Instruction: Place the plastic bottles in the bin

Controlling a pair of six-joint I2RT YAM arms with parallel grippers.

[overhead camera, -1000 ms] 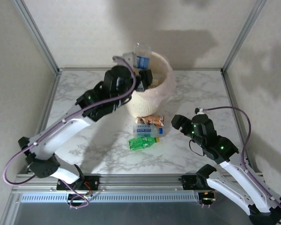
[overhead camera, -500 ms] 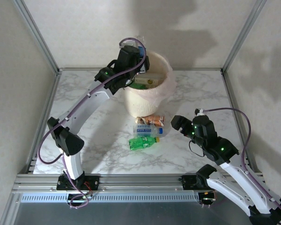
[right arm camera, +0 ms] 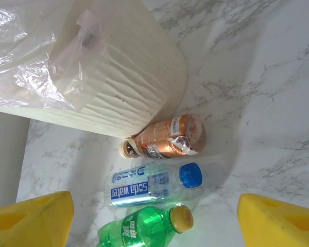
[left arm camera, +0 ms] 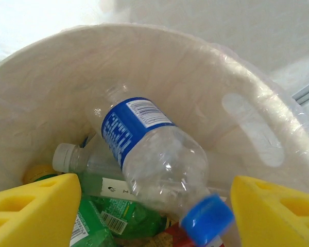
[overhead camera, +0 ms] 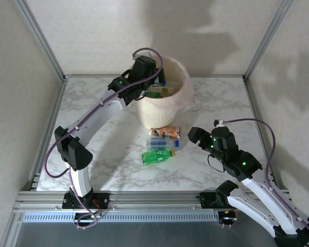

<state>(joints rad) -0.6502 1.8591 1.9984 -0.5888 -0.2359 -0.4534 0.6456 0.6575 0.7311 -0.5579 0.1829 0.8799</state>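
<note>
The cream-white bin (overhead camera: 184,96) stands at the back centre of the table. My left gripper (overhead camera: 155,82) hangs over its rim, open. In the left wrist view a clear bottle with blue label and cap (left arm camera: 153,153) lies loose inside the bin (left arm camera: 247,118), between my yellow fingers (left arm camera: 36,206) without touching either, on top of green and clear bottles (left arm camera: 108,213). In front of the bin lie a copper-brown bottle (right arm camera: 167,136), a clear blue-label bottle (right arm camera: 152,183) and a green bottle (right arm camera: 144,226). My right gripper (overhead camera: 198,135) hovers open to their right, empty.
The thin plastic liner (right arm camera: 51,56) hangs over the bin's side. Metal frame posts (overhead camera: 257,46) stand at the table's back corners. Bare marble lies left of the bottles and along the right side.
The left arm lowered the blue-label bottle over the bin, and its jaws opened and let it drop inside. The right arm has stayed still.
</note>
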